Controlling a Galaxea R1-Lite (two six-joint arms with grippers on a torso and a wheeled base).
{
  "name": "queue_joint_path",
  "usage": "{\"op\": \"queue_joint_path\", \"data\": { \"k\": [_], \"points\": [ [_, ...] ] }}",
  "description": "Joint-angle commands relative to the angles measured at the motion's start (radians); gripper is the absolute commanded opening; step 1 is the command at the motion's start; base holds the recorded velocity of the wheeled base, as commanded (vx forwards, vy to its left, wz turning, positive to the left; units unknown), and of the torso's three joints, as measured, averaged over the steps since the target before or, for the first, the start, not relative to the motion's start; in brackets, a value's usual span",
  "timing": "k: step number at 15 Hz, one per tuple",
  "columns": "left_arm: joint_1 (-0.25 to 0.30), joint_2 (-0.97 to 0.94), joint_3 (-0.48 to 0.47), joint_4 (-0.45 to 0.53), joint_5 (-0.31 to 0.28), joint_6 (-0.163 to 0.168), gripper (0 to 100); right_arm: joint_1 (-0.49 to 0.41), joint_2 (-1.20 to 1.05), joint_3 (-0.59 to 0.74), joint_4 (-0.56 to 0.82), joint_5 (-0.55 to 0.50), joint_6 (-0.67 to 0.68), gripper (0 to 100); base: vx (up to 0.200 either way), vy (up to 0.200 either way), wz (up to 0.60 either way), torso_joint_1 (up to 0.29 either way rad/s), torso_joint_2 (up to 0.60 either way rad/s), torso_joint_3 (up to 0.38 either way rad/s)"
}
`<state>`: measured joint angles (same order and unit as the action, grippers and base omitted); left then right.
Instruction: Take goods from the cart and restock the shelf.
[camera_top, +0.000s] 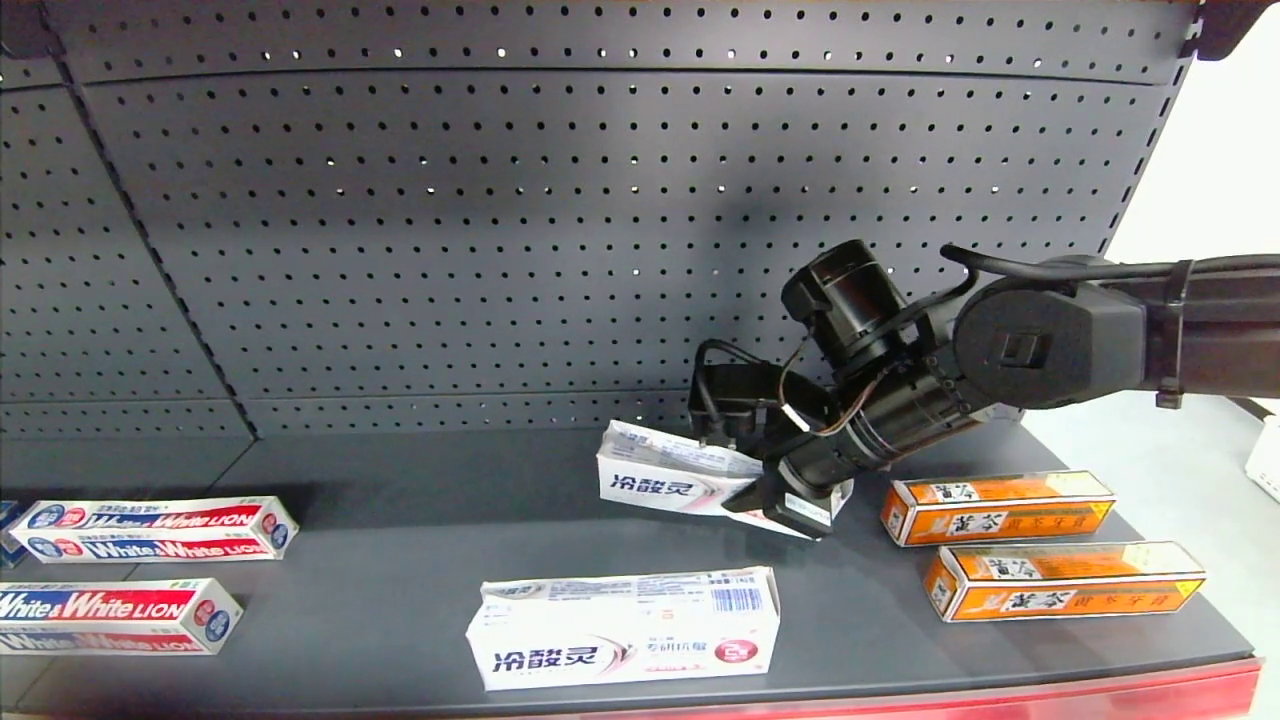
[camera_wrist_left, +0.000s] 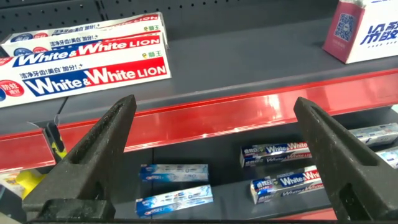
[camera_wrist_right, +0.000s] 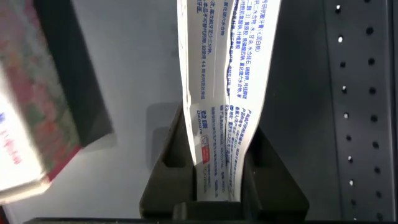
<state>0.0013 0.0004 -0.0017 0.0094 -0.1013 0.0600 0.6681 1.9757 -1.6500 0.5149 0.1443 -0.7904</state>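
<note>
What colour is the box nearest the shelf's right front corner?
The box is orange with yellow, best in the head view.

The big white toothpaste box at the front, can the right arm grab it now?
Probably not yet: the right gripper is shut on another white box, though nothing covers the front box.

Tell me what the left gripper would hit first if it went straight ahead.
Probably the shelf's red front edge, straight ahead of the open left gripper; depth is unclear.
</note>
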Motion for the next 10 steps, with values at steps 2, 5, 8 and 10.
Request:
{"op": "queue_joint_path", "data": {
  "k": [2, 5, 8, 10],
  "points": [
    [0.0, 0.0, 0.0, 0.0, 0.0, 0.0, 100, 0.001, 0.041, -0.025, -0.001, 0.011, -0.006, 0, 0.0, 0.0, 0.0, 0.0, 0.0, 0.0],
    [0.0, 0.0, 0.0, 0.0, 0.0, 0.0, 100, -0.007, 0.06, -0.028, -0.003, 0.014, -0.061, 0, 0.0, 0.0, 0.0, 0.0, 0.0, 0.0],
    [0.0, 0.0, 0.0, 0.0, 0.0, 0.0, 100, -0.007, 0.066, -0.031, -0.003, 0.014, -0.067, 0, 0.0, 0.0, 0.0, 0.0, 0.0, 0.0],
    [0.0, 0.0, 0.0, 0.0, 0.0, 0.0, 100, -0.008, 0.068, -0.031, -0.003, 0.012, -0.067, 100, 0.0, 0.0, 0.0, 0.0, 0.0, 0.0]
  ]
}}
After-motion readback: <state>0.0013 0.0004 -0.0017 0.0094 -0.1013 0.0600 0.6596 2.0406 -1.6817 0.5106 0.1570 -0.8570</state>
